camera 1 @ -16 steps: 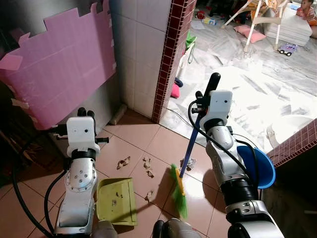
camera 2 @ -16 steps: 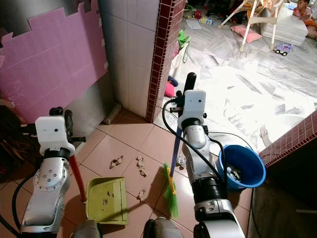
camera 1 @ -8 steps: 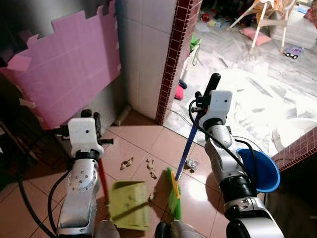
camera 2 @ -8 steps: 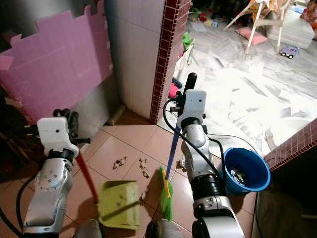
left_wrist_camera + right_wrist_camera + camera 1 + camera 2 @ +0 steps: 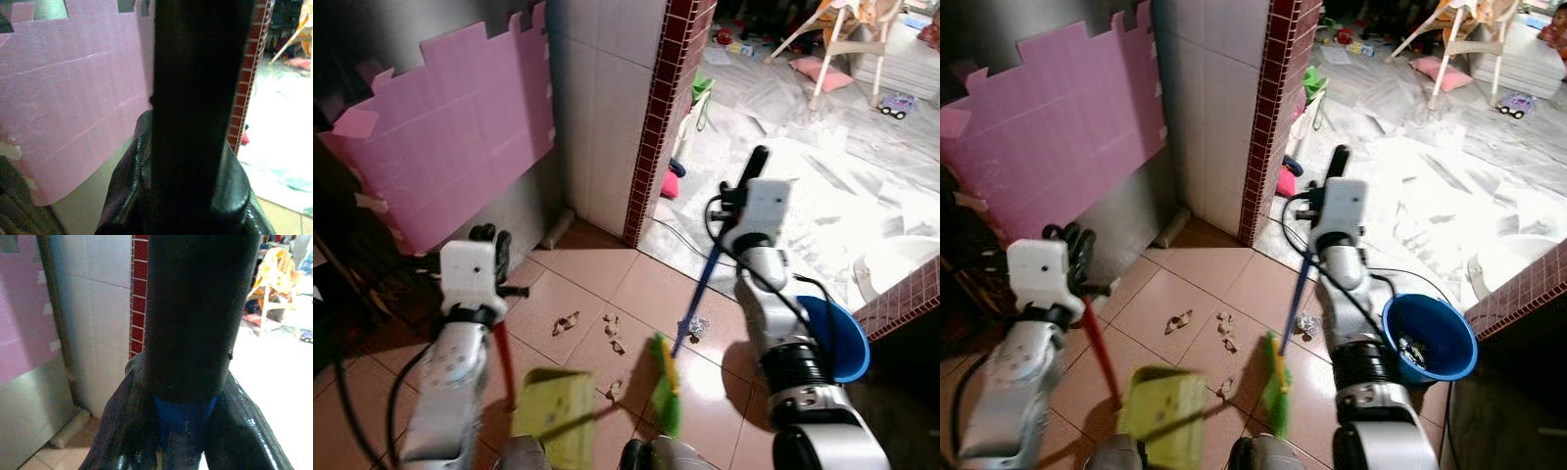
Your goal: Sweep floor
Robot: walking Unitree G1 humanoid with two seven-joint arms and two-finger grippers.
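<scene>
right gripper [image 5: 1335,166] clamping broom [image 5: 1285,338], left gripper [image 5: 487,238] clamping dustpan [image 5: 553,421]

I'm standing on terracotta floor tiles [image 5: 597,269] w/ dark grout. Ahead on my left a pink foam mat [image 5: 450,127] w/ notched top edge leans vs. a grey wall. Beside it, white wall tiles [image 5: 602,98] end in a dark-red brick-tiled corner post [image 5: 658,117]. Past the post, a bright marbled floor [image 5: 822,166], strong light on it; plastic chair [image 5: 1469,39], pink cushion [image 5: 820,69], toy car [image 5: 898,103] at far edge. Low red-tiled ledge [image 5: 906,294] on my right.
</scene>
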